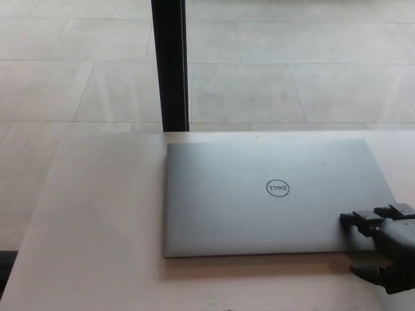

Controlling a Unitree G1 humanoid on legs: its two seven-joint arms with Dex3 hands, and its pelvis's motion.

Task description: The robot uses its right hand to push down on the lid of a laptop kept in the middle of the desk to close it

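The laptop (275,197) lies flat and shut on the desk (97,227), a bit right of the middle. The robot's right hand (386,249) sits at its near right corner, fingers (363,219) over the lid's edge. A post (170,65) stands on the floor (292,58) just past the desk's far edge, by the laptop's far left corner.

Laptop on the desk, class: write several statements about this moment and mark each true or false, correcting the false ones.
1. The laptop lies closed and flat on the desk. True.
2. The right hand is at the laptop's near right corner. True.
3. The left hand presses on the lid. False: no left hand is in view.
4. A mug stands beside the laptop. False: the desk holds only the laptop.
5. A dark post stands behind the desk. True.
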